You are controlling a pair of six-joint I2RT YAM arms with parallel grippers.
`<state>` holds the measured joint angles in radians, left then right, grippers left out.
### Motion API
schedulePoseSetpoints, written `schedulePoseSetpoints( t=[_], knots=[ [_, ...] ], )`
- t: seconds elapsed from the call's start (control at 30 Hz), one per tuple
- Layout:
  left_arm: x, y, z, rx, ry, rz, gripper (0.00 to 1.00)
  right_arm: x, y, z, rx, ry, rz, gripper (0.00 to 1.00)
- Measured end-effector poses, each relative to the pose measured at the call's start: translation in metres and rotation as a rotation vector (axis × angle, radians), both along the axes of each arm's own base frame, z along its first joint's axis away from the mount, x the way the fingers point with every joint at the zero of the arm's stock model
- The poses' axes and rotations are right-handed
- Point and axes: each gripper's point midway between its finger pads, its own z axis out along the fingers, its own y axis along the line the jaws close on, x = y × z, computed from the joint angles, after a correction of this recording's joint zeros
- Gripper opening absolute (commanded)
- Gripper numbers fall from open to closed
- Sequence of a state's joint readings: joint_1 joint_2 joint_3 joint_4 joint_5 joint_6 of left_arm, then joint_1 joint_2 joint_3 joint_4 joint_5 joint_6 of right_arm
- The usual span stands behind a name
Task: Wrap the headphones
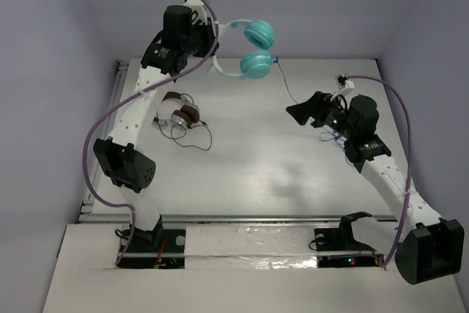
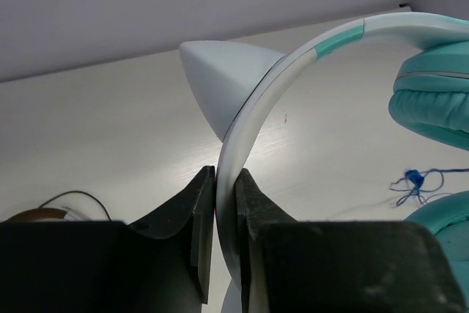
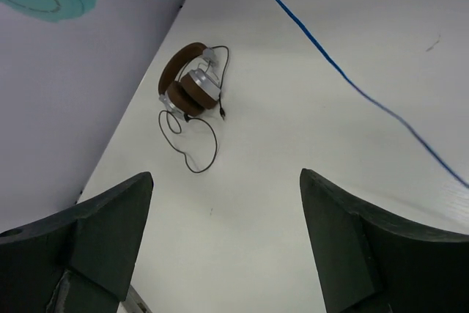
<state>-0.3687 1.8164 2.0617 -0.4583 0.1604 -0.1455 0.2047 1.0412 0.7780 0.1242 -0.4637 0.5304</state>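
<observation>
The left end effector is squeezing the headphones by the white band, holding them up in the air. The right end effector is hanging wide open, holding nothing. Next, I think it needs to catch the blue cable for winding.

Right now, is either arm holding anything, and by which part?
The left tool is shut on the teal headphones, pinching the white headband. The right tool is open and holds nothing.
</observation>
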Motion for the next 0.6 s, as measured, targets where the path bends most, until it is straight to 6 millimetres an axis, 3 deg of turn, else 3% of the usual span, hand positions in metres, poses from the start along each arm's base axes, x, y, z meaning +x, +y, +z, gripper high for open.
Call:
schedulePoseSetpoints(
  t=[0.2,0.27,0.33,0.47,0.6],
  knots=[
    [-0.012,0.000,-0.015,-0.033,0.101,-0.032,0.00,0.006,0.001,0.013,-0.038,-0.059,0.015,0.88],
    [-0.016,-0.004,-0.016,-0.052,0.120,-0.055,0.00,0.008,0.006,0.014,-0.042,-0.068,0.053,1.00],
    [-0.020,-0.007,-0.013,-0.070,0.132,-0.072,0.00,0.012,0.011,0.009,-0.047,-0.070,0.085,1.00],
    [-0.032,-0.009,-0.001,-0.095,0.131,-0.096,0.00,0.023,0.008,-0.008,-0.090,-0.051,0.065,1.00],
    [-0.049,-0.006,0.026,-0.120,0.094,-0.117,0.00,0.036,0.002,-0.005,-0.135,-0.074,0.025,1.00]
  ],
)
